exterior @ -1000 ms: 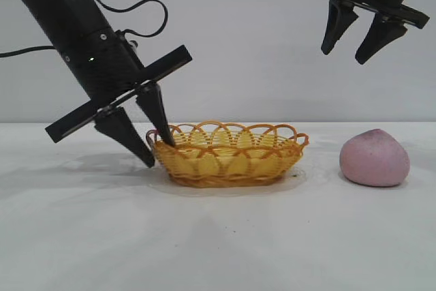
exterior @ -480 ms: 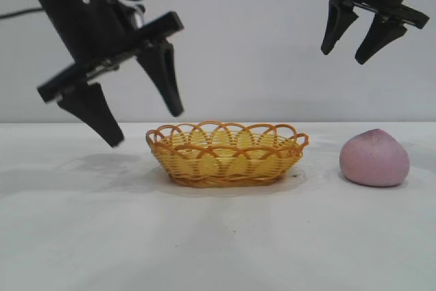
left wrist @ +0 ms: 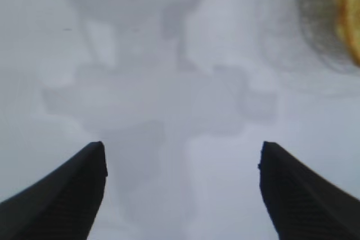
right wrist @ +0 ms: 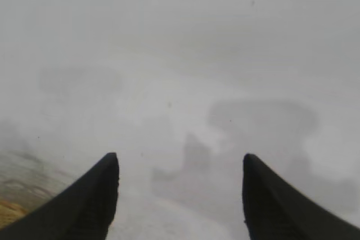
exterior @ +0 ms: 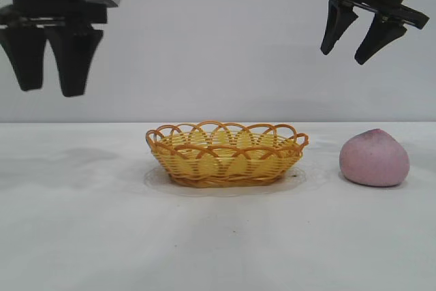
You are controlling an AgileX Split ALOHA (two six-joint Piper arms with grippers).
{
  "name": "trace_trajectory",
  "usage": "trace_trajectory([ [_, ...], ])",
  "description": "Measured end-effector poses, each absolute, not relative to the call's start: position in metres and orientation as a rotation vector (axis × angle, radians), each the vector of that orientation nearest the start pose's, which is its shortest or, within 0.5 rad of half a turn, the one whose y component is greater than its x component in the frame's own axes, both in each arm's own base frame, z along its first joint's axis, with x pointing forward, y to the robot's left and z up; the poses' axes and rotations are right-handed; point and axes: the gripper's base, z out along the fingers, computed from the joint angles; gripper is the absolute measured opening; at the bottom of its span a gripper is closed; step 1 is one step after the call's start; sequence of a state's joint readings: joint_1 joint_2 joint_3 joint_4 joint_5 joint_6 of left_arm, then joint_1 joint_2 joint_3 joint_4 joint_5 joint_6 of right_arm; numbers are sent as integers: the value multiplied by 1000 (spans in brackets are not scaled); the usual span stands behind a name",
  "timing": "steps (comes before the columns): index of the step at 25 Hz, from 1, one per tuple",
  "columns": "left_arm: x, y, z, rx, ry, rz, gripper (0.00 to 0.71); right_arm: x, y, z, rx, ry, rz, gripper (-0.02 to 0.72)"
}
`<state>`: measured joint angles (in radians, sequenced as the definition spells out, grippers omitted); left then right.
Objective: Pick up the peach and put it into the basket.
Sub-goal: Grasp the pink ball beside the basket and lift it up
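Observation:
The dusty pink peach (exterior: 375,158) rests on the white table at the right. The yellow-orange wicker basket (exterior: 227,153) stands in the middle, with nothing showing above its rim. My left gripper (exterior: 49,91) hangs open high at the far left, well clear of the basket, nothing between its fingers (left wrist: 67,195). In the left wrist view only a sliver of the basket (left wrist: 349,9) shows, and the gripper (left wrist: 181,155) looks down on bare table. My right gripper (exterior: 344,56) hangs open high at the upper right, above and slightly left of the peach, and holds nothing (right wrist: 180,164).
The white table (exterior: 82,236) stretches flat round the basket and peach. A plain grey wall stands behind. Shadows of the arms fall on the tabletop.
My left gripper let go of the basket's left rim, opened wide, then rose and swung away to the upper left. The basket, the peach and the right gripper have not moved.

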<state>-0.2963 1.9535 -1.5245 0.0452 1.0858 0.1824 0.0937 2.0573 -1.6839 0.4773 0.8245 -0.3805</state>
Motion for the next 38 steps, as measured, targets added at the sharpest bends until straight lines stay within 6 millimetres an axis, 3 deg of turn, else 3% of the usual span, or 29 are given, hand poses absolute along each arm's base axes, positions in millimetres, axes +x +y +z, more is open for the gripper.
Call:
trace_trajectory([
  [5, 396, -59, 226, 528, 2946, 60, 545, 450, 73, 230, -296, 2580, 468, 405],
  [9, 395, -9, 225, 328, 3035, 68, 545, 450, 73, 230, -296, 2580, 468, 405],
  [12, 392, 18, 225, 176, 3081, 55, 545, 450, 73, 230, -296, 2580, 468, 405],
  [16, 389, 26, 230, 101, 3076, 11, 545, 451, 73, 231, -295, 2580, 471, 405],
  [21, 374, 18, 274, 68, 2962, -90, 545, 451, 73, 231, -295, 2580, 471, 405],
  [25, 346, 15, 331, 70, 2808, -84, 545, 450, 73, 230, -296, 2581, 471, 405],
  [26, 333, 14, 349, 72, 2758, -77, 498, 450, 73, 230, -296, 2581, 471, 405],
  [28, 309, 12, 371, 74, 2693, -69, 491, 450, 73, 230, -296, 2581, 471, 405],
  [30, 281, 10, 392, 77, 2627, -60, 428, 450, 73, 230, -297, 2583, 472, 405],
  [38, 167, 3, 398, 82, 2534, -47, 435, 449, 74, 230, -301, 2591, 477, 405],
])
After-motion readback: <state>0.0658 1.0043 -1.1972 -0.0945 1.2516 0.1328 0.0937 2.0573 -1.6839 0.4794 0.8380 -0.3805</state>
